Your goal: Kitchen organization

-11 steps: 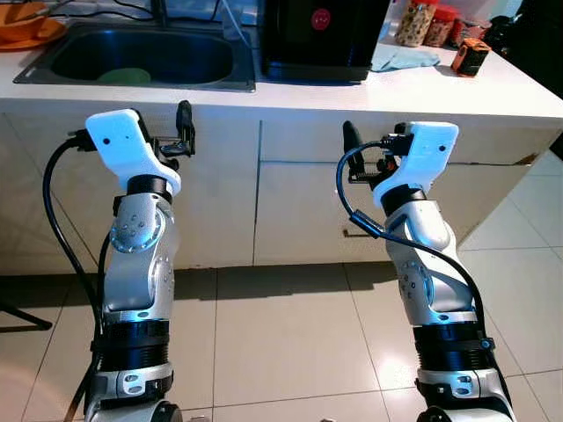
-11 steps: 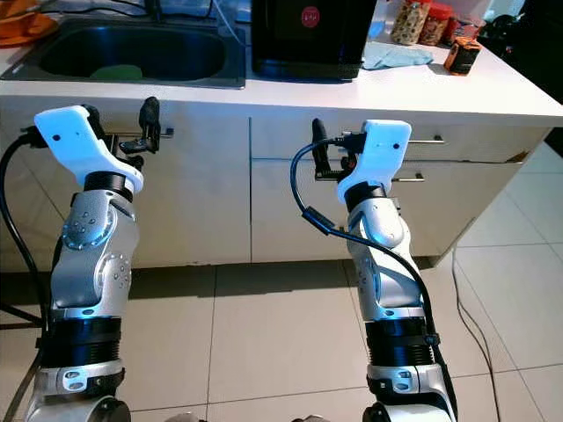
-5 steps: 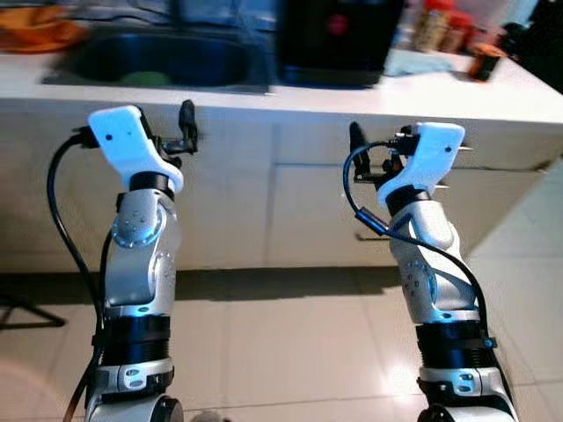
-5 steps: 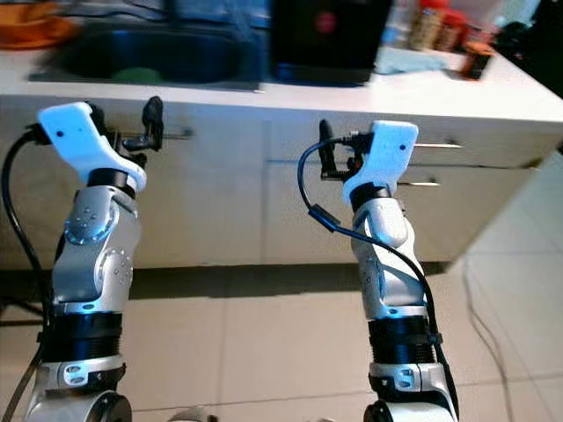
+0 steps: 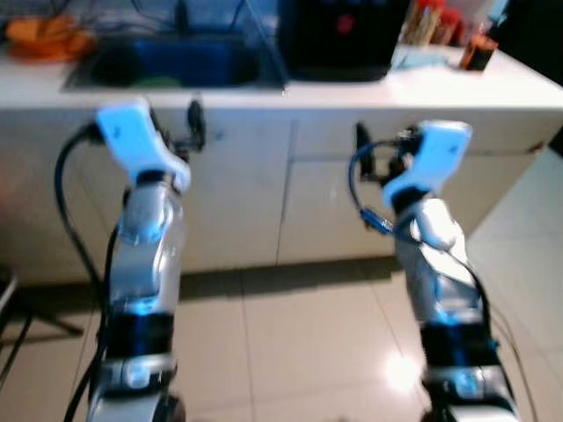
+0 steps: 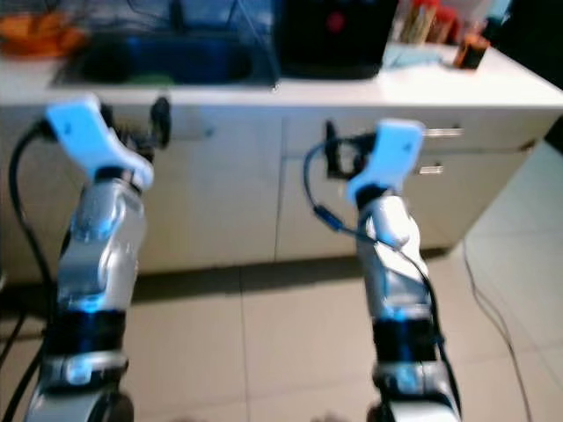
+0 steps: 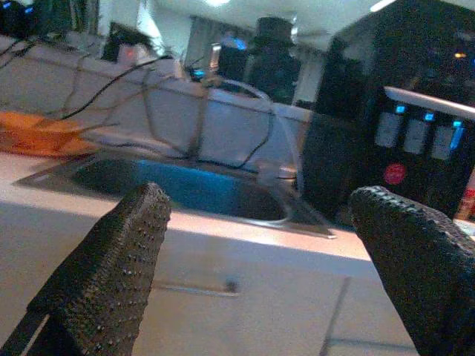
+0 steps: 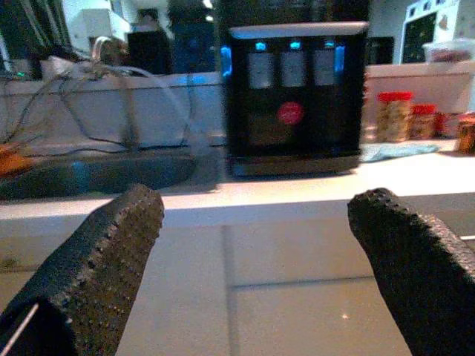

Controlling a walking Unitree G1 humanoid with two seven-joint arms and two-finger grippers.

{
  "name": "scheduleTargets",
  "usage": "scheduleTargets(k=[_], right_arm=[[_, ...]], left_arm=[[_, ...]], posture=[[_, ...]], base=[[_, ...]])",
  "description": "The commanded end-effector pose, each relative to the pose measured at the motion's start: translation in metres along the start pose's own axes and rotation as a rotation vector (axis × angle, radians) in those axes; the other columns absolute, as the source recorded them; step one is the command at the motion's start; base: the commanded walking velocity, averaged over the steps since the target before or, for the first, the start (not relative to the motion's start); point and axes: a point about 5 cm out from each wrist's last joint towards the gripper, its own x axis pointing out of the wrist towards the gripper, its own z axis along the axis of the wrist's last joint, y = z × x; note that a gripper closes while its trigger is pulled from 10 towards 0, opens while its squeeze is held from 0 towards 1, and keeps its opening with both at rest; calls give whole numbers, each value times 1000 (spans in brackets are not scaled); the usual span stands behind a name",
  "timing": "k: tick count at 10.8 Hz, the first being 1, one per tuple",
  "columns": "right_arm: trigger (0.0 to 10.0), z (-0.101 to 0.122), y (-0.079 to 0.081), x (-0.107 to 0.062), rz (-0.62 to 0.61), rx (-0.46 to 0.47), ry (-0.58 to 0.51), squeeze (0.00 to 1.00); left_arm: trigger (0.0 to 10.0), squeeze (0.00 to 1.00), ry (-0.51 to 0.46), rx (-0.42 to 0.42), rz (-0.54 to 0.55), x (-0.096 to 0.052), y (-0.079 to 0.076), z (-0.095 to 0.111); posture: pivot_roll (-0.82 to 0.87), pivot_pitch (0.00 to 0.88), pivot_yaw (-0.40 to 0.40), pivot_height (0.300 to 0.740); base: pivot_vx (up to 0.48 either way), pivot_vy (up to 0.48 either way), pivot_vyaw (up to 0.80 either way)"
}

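Blurred head views: white counter (image 5: pixel 457 88) with sink (image 5: pixel 176 63), black dispenser (image 5: pixel 343 40), jars (image 5: pixel 431 22); both arms raised before the cabinets, tiled floor (image 5: pixel 299 343) open below. The view has shifted left since 1 second ago.

Left wrist view: left gripper (image 7: pixel 260 245) fingers spread, facing the sink.

Right wrist view: right gripper (image 8: pixel 256 259) spread, facing the dispenser's 3 blue lights.

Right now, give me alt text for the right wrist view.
The right gripper, fingers spread wide and empty, faces a white kitchen counter. A black water dispenser with a red button stands on it, with a sink to one side and jars to the other.
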Motion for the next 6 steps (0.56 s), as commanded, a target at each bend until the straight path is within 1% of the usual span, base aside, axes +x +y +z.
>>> scheduleTargets(k=[1,3,6], right_arm=[[10000,5,2,2,10,-3,-19,0],[10000,6,2,1,13,-19,-23,0],[10000,7,3,2,13,-25,-31,0]], left_arm=[[10000,0,8,0,5,0,0,-1],[10000,0,-12,-1,-14,-2,-4,1],[10000,0,-17,2,-30,0,-6,3]], posture=[[-45,32,-56,740],[-45,32,-55,740],[-44,25,-54,740]], base=[[0,368,0],[0,0,0],[0,0,800]])
